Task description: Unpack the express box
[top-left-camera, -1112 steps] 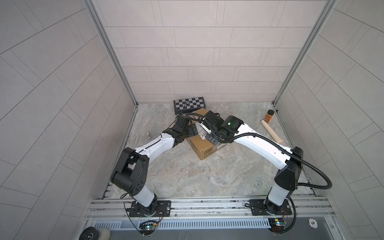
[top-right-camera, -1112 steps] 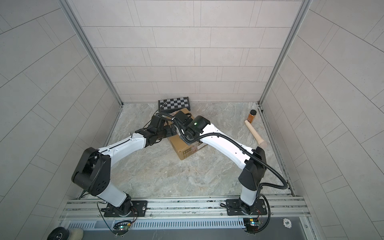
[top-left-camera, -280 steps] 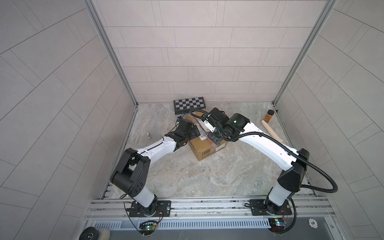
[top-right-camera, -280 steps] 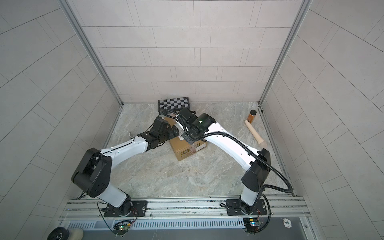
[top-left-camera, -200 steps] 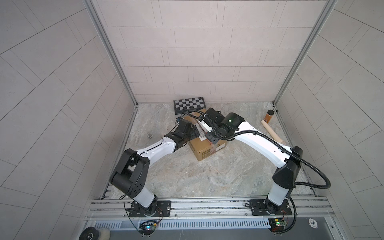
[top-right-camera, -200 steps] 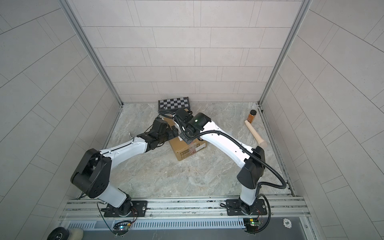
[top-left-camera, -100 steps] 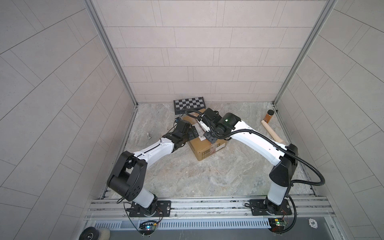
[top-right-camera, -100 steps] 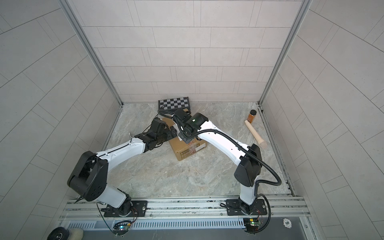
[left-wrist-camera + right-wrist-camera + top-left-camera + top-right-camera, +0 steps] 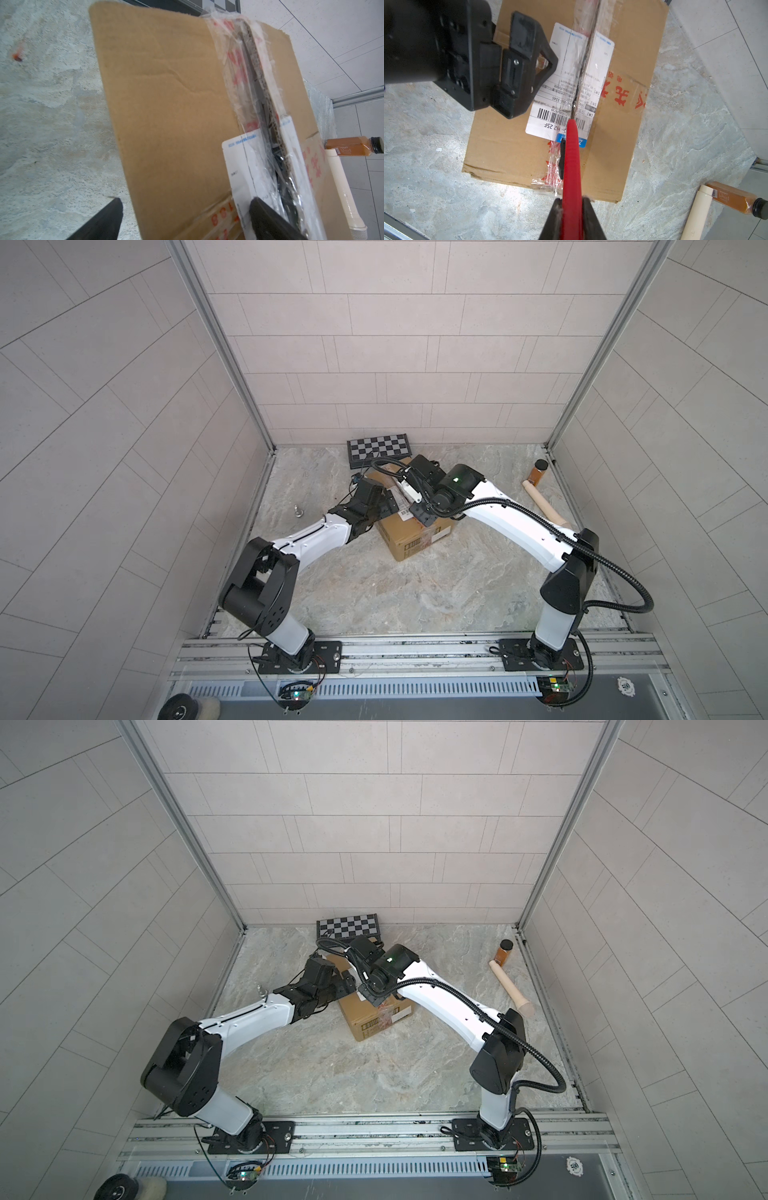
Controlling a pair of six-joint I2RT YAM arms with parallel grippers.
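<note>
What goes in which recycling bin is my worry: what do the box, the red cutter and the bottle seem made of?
Box: matte brown corrugated cardboard; the fluted edge shows along the slit seam, under glossy, wrinkled clear tape. Cutter: probably plastic, red with a ribbed, slightly shiny surface. Bottle: clear wall with amber contents and black cap; glass or plastic, cannot tell.

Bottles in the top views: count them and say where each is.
1. An amber bottle with a black cap sits near the far right corner of the floor, by the far end of the pale cylinder, right of the express box. The box's inside is hidden.
</note>
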